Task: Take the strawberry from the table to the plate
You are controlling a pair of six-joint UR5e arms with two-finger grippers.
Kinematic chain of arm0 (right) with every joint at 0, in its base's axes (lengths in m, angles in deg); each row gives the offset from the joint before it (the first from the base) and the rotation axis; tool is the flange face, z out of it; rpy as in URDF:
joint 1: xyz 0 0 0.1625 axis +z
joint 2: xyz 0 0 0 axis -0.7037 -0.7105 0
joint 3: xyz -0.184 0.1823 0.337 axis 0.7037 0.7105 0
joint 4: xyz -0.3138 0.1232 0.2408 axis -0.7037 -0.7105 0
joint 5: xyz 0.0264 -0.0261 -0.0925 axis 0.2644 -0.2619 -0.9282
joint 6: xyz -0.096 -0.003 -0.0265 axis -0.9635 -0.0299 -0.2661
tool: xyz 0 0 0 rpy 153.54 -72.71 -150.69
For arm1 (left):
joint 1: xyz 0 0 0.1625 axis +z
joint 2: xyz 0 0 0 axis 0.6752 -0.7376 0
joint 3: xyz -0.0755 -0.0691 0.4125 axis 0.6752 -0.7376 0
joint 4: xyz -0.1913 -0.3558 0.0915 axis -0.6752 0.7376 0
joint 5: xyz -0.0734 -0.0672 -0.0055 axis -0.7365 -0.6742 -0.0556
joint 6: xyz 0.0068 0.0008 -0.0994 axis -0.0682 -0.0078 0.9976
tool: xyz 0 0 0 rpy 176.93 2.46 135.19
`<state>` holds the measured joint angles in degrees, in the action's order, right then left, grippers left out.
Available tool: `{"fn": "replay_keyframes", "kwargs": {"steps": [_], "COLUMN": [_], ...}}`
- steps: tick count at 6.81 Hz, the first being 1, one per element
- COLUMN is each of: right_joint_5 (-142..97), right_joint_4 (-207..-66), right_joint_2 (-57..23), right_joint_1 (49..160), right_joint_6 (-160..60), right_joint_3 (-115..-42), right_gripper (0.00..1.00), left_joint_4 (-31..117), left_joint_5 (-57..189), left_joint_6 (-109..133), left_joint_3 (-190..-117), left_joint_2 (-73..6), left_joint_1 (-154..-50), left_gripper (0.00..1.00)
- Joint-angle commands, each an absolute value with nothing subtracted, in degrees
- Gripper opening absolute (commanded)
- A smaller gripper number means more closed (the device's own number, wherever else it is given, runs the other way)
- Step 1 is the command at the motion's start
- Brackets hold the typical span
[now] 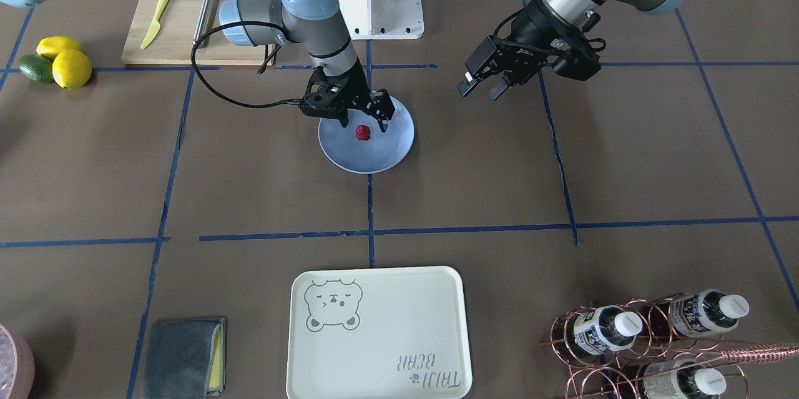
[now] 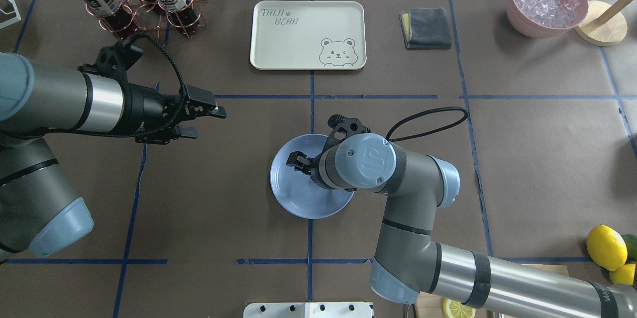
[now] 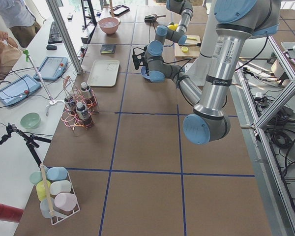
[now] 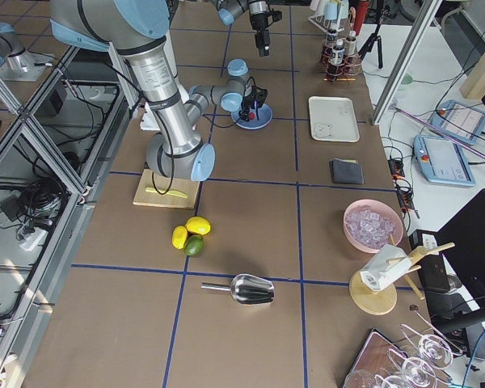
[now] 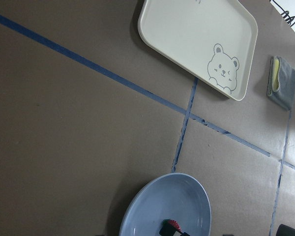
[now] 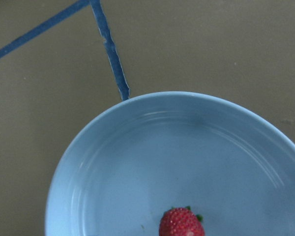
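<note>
On the pale blue plate [image 1: 374, 163] at mid-table, the strawberry [image 1: 362, 132] lies between the spread jaws of the right gripper [image 1: 363, 125]. Well apart on the robot's left, the left gripper [image 1: 480, 90] hangs above the table [image 1: 249, 187], jaws likewise apart.

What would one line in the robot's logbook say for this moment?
strawberry: lying on plate | right gripper: open, straddling strawberry | left gripper: open, off to the side above table
</note>
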<state>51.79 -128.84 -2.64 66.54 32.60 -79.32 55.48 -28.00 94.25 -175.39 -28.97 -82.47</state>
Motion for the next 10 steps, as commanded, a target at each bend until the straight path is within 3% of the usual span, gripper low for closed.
{"fn": "replay_keyframes", "kwargs": {"steps": [1, 3, 5, 7, 10], "right_joint_5": [56.54, 66.31, 75.25, 88.00, 90.34], "right_joint_4": [-130.90, -129.95, -129.68, -130.29, -130.65], "right_joint_2": [-12.34, -30.59, -43.46, -46.86, -47.31], "right_joint_1": [71.15, 80.80, 96.06, 113.81, 127.83], "right_joint_6": [31.65, 15.14, -11.80, -35.65, -59.96], "right_joint_3": [-91.08, -99.90, -99.33, -91.99, -80.46], "right_gripper": [1.00, 1.00, 1.00, 1.00, 1.00], "left_joint_4": [55.53, 55.53, 55.62, 55.19, 54.22], "left_joint_5": [-27.97, -28.06, -28.85, -39.96, -45.90], "left_joint_6": [91.14, 76.26, 54.84, 33.12, 8.84], "left_joint_3": [-175.77, -175.69, -175.69, -173.51, -169.11], "left_joint_2": [-24.86, -17.48, -10.36, -5.42, 0.65], "left_joint_1": [-82.73, -85.08, -88.86, -100.93, -117.14], "left_gripper": [0.99, 0.99, 1.00, 1.00, 1.00]}}
